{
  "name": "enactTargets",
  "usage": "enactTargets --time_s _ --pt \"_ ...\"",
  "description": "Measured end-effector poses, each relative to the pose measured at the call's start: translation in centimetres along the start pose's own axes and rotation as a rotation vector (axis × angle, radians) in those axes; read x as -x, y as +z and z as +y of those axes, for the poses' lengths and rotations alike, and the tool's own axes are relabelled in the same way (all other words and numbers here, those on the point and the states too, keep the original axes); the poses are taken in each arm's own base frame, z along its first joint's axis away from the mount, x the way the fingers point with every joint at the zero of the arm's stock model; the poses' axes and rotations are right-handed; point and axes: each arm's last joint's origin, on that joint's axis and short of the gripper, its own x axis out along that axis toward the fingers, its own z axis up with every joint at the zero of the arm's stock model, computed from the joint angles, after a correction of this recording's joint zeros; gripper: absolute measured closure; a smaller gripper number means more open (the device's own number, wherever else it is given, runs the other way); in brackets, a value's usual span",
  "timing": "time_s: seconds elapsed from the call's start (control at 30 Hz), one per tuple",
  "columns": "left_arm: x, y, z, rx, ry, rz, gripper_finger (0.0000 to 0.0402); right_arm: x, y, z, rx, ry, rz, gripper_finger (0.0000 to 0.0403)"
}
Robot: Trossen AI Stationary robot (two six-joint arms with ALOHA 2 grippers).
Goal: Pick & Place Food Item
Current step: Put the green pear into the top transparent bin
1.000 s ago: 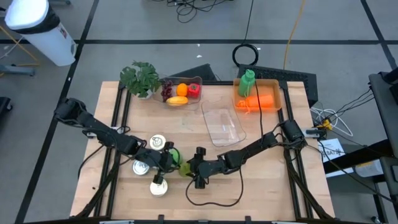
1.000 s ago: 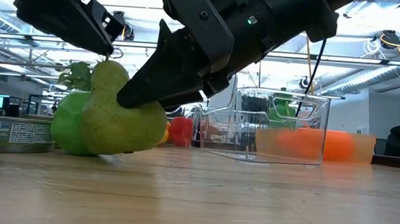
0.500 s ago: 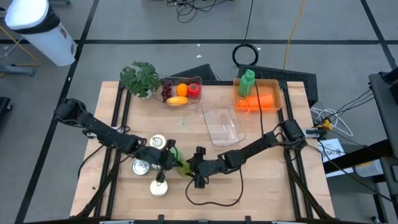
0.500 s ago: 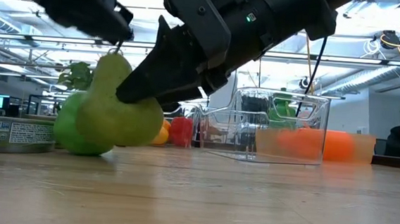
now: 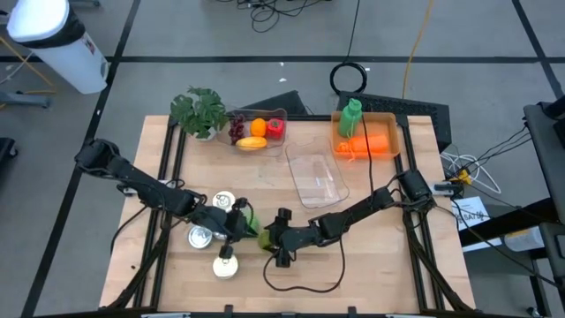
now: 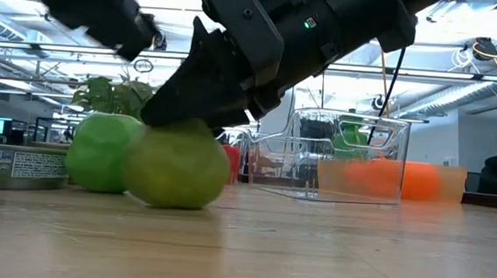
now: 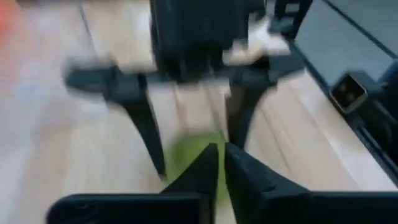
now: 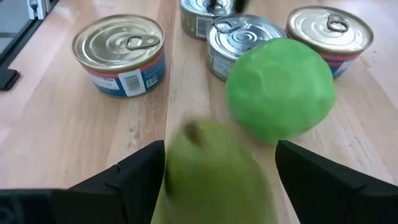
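The pear point(image 8: 211, 171) lay on the table between the wide-open fingers of the right gripper point(image 8: 214, 177), touching the green apple point(image 8: 280, 90), and could roll away when they closed, while the left gripper point(image 7: 219, 163) nearby had its fingers shut on nothing.

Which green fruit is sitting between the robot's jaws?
The pear, lying on its side between the right gripper's open jaws. The rounder apple sits beyond it, by the cans.

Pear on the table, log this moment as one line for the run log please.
pear: lying on table, touching green apple | right tool: open, straddling pear | left tool: shut, beside the fruit
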Motion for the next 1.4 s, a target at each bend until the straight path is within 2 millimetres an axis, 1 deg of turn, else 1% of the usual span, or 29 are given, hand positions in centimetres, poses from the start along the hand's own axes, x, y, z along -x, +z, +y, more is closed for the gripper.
enactTargets --time_s 0.1,0.17,0.27,0.43,0.5,0.57,0.67,0.73,1.07,1.13,1.23,1.4 --pt "-0.1 -0.9 0.1 0.07 0.003 0.091 0.0331 0.0 0.0 0.0 -0.001 0.0 -0.001 0.0123" --pt "0.0 -1.1 0.1 0.092 0.008 0.11 0.0307 0.0 0.0 0.0 -0.001 -0.001 -0.002 0.0128" --pt "-0.1 -0.8 0.1 0.1 0.004 0.079 0.0271 0.0 0.0 0.0 -0.001 -0.001 0.0 0.0132" --pt "-0.8 -0.3 -0.1 0.104 -0.012 -0.001 0.0219 0.0 0.0 -0.1 -0.002 -0.003 -0.001 0.0133" --pt "-1.5 -0.5 0.0 0.088 -0.007 0.005 0.0204 0.0 0.0 -0.1 -0.002 -0.003 -0.003 0.0134" --pt "-2.1 -1.0 0.1 0.035 0.01 0.021 0.0192 0.0 0.1 -0.1 -0.003 -0.002 -0.004 0.0134" --pt "-2.6 -1.0 0.1 -0.035 0.015 0.002 0.0182 0.0 0.1 -0.1 -0.007 -0.002 -0.004 0.0134" --pt "-2.8 -0.9 0.0 -0.069 0.013 -0.015 0.018 0.0 0.0 -0.1 -0.01 -0.003 -0.003 0.0134" --pt "-2.8 -0.9 0.1 -0.072 0.019 -0.017 0.0179 0.0 0.0 -0.1 -0.01 -0.003 -0.002 0.0134" --pt "-2.8 -1.0 0.2 -0.071 0.023 -0.01 0.0185 0.0 0.0 -0.1 -0.01 -0.003 -0.003 0.0134" --pt "-2.9 -1.0 0.4 -0.067 0.031 0.001 0.0207 0.0 0.0 -0.1 -0.011 -0.003 -0.005 0.0137" --pt "-2.9 -1.0 0.7 -0.061 0.029 0.001 0.0265 0.0 0.0 -0.1 -0.011 -0.003 -0.005 0.0138"
